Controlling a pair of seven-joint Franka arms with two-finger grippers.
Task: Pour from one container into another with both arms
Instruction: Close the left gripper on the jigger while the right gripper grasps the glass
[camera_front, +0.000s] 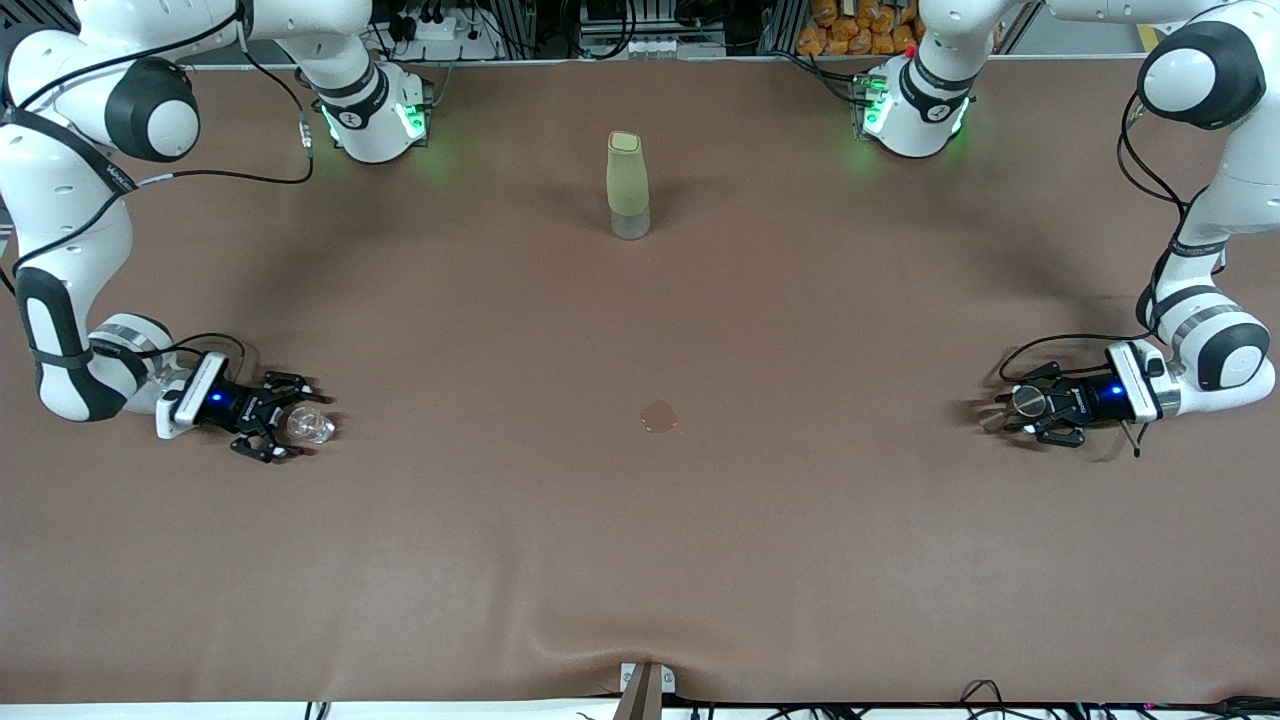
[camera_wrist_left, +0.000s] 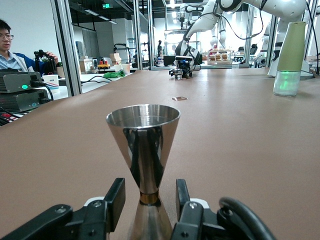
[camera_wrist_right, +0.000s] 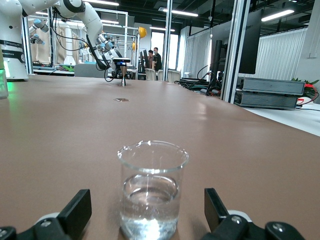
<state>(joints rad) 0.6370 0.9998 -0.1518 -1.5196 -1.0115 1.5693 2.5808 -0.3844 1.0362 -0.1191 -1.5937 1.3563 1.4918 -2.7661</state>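
Note:
The clear glass tumbler (camera_front: 310, 425) stands on the brown table toward the right arm's end, about half full of clear liquid (camera_wrist_right: 150, 197). My right gripper (camera_front: 298, 419) sits low at the table, open, one finger on each side of the tumbler (camera_wrist_right: 152, 175) with wide gaps. Toward the left arm's end the silver hourglass jigger (camera_front: 1027, 401) stands upright. My left gripper (camera_front: 1018, 408) is open around it. Its fingertips (camera_wrist_left: 117, 192) flank the jigger's narrow waist (camera_wrist_left: 149, 192) without touching.
A tall pale-green bottle (camera_front: 628, 185) with a clear base stands mid-table, near the robots' bases. A small round brown mark (camera_front: 659, 416) lies on the table between the two grippers. A clamp (camera_front: 645, 685) sits at the table's front edge.

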